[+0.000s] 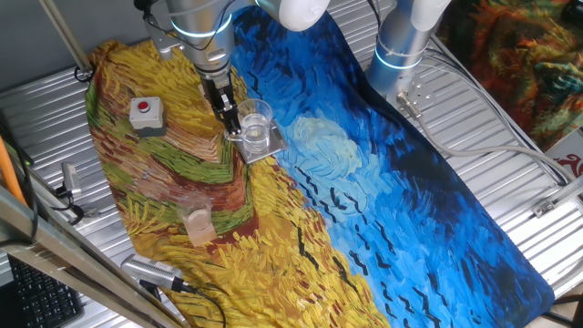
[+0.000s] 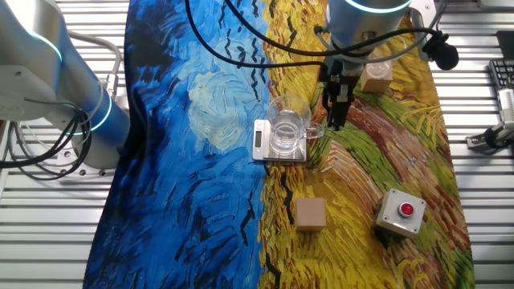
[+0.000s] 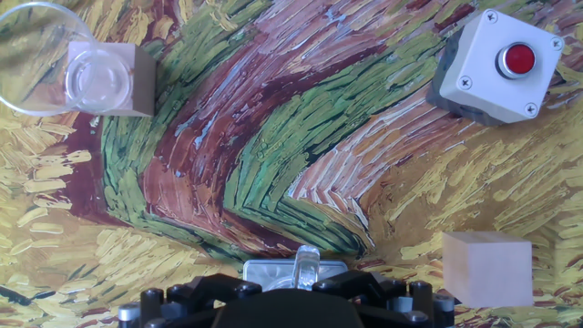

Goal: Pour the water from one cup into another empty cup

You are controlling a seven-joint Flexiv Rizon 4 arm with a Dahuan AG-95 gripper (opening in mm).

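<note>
The clear tumbler (image 2: 287, 128) stands upright on a small silver scale (image 2: 260, 138), near the middle of the painted cloth (image 2: 201, 201); there is a good amount of water in it, and I can see it through the walls. The gripper (image 2: 336, 120) hangs just beside the tumbler, fingers pointing down at a clear handle-like part on its side; the fingers are open, and they do not pinch this part. The small clear cup (image 1: 195, 208) waits well apart, on a wooden block (image 1: 200, 228).

The lift looks to me like the risky step; if the hold is only on this thin clear part, the tumbler can swing or slip, and it may drag the light scale with it. The clear cup is narrow and stands high on its block; a touch from the tumbler rim could push it off, and a fast tilt would send water over the cloth instead.
</note>
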